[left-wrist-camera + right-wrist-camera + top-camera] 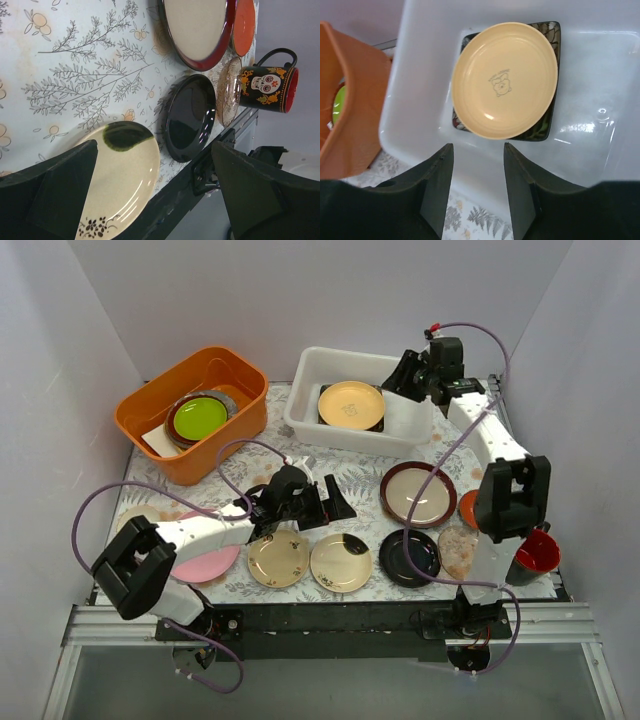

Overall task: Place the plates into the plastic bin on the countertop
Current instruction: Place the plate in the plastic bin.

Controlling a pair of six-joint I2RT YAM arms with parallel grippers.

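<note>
The white plastic bin (pixel 303 424) stands at the back centre of the fern-printed countertop (pixel 355 478). It holds a gold plate (pixel 351 405) lying on a black square floral plate (pixel 541 131). My right gripper (pixel 404 377) hovers open and empty over the bin's right part, its jaws just short of the gold plate (pixel 505 80). My left gripper (pixel 336 502) is open and empty, low above two gold/cream plates (pixel 278 558) (pixel 340 562) at the front. A pink plate (pixel 212 563), a glossy black plate (pixel 410 557), a brown-rimmed plate (pixel 418 493), a speckled pinkish plate (pixel 458 550) and an orange-red plate (pixel 467 508) lie on the countertop.
An orange tub (pixel 190 410) at the back left holds a lime-green plate (pixel 199 417) on a stack. A red cup (pixel 536 552) stands at the front right edge beside the right arm's base. The left wrist view shows the cup (pixel 267 87) and the table's front edge (pixel 200 170).
</note>
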